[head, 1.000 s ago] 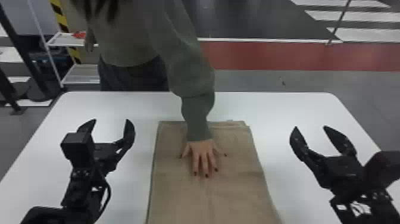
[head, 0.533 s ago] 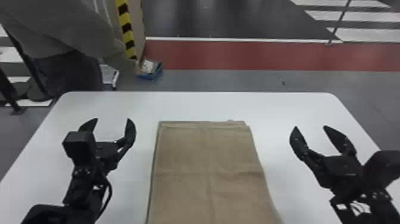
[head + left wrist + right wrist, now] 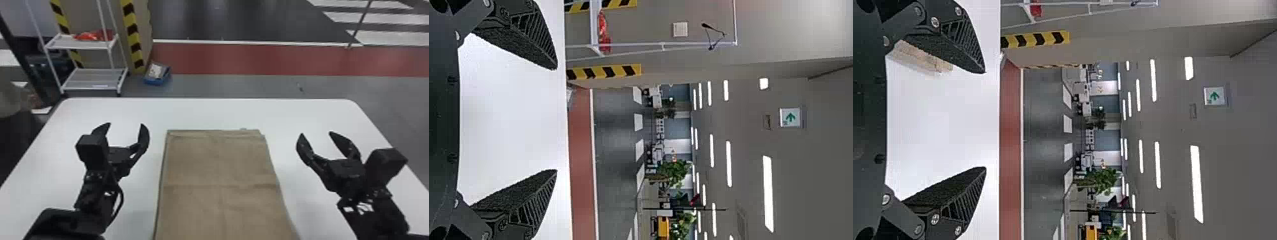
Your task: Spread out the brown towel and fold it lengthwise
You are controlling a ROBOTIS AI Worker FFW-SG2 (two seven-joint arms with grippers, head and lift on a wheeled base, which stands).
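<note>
We seem to be in an industrial hall or large workshop: behind the left gripper [image 3: 126,124] we see hazard-striped posts [image 3: 132,35] and a wire-framed rack [image 3: 92,78]; beyond the right gripper [image 3: 316,133], a red floor lane [image 3: 271,59] and white crossing stripes [image 3: 380,17]; high above both, strip lights [image 3: 728,162].

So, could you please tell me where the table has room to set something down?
The white table is bare beyond the brown towel, and in strips between towel and left fingers, towel and right fingers. The towel crowds the near middle; the fingers crowd the sides.
</note>
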